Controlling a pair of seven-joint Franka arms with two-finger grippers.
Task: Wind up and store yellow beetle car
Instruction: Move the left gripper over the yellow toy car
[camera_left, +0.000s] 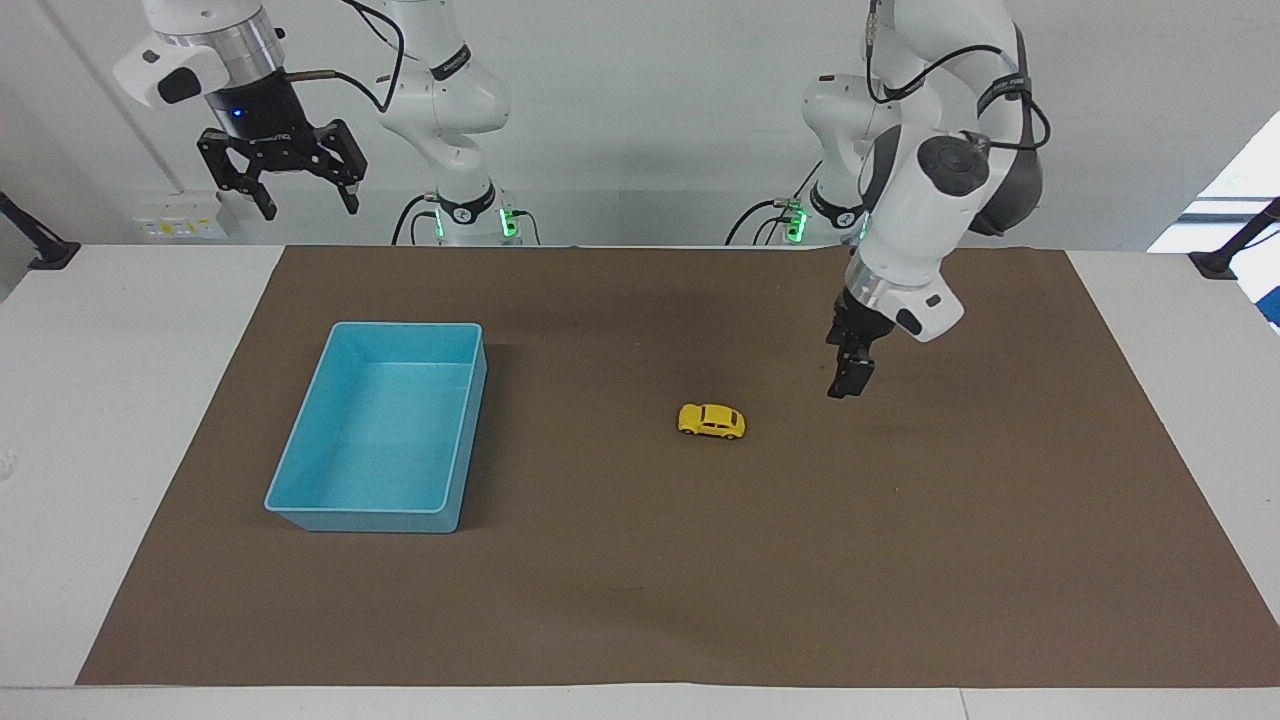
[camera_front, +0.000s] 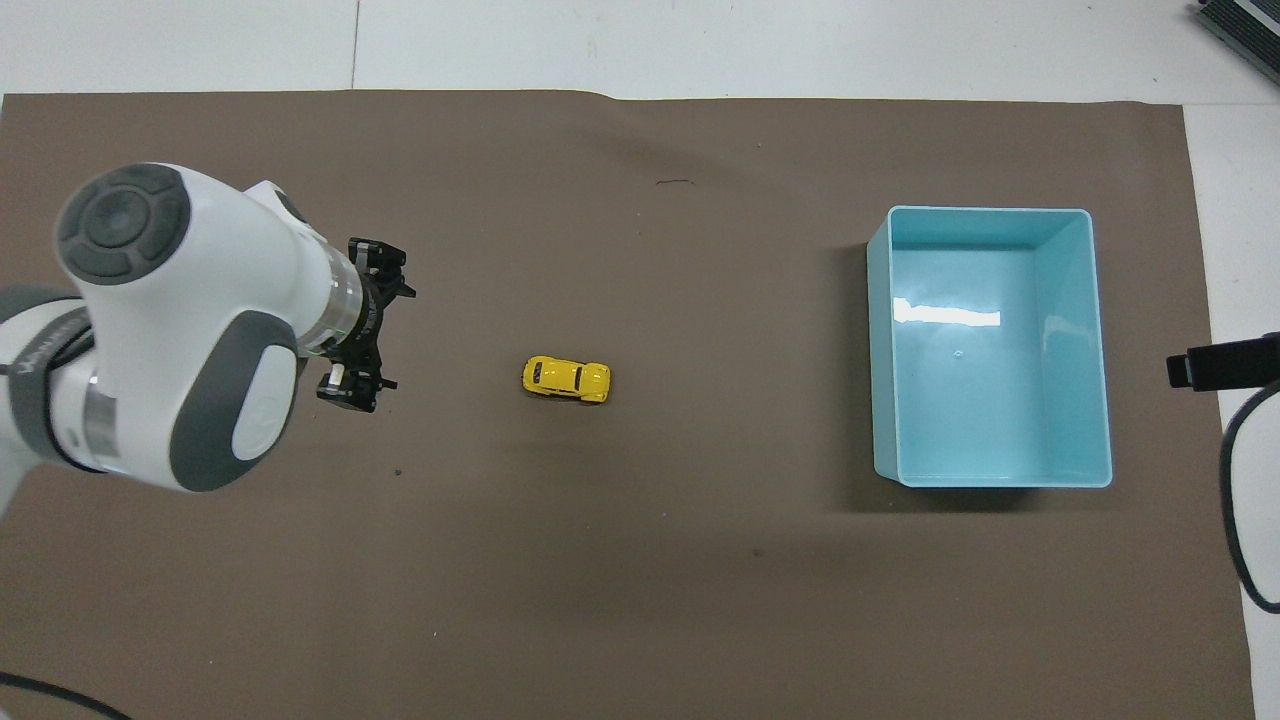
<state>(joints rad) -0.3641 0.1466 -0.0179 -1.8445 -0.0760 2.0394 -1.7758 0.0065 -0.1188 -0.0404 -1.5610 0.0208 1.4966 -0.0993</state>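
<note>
- One yellow beetle car (camera_left: 712, 421) is counted, standing on its wheels on the brown mat (camera_left: 640, 600) that covers the table (camera_left: 120, 420), roughly mid-mat.
- One light blue bin (camera_left: 300, 505) is counted, nothing seen inside it; it is set toward the right arm's end of the table, well apart from the car.
- Two grippers are counted. The left gripper (camera_left: 850, 378) hangs in the air over bare mat, between the car and the left arm's end of the table, pointing steeply down.
- The key relation: the car is found off to the side of the left gripper, toward the right arm's end. In the overhead view both sit at about the same reach from the robots.
- The car's long axis is laid roughly along the table's length, end to end between the two arms, slightly skewed as read from the overhead view (camera_front: 566, 379).
- The jaws of the left gripper (camera_front: 362, 325) are read from overhead as spread apart, with nothing between them.
- The right gripper (camera_left: 282, 172) waits raised high near its own base, over the right arm's end of the table; its jaws are splayed wide and empty.
- The left arm is judged the nearer one to the car, so the approach is taken to be its job.
- Neither winding nor storing is judged begun: the car is untouched and outside the bin.
</note>
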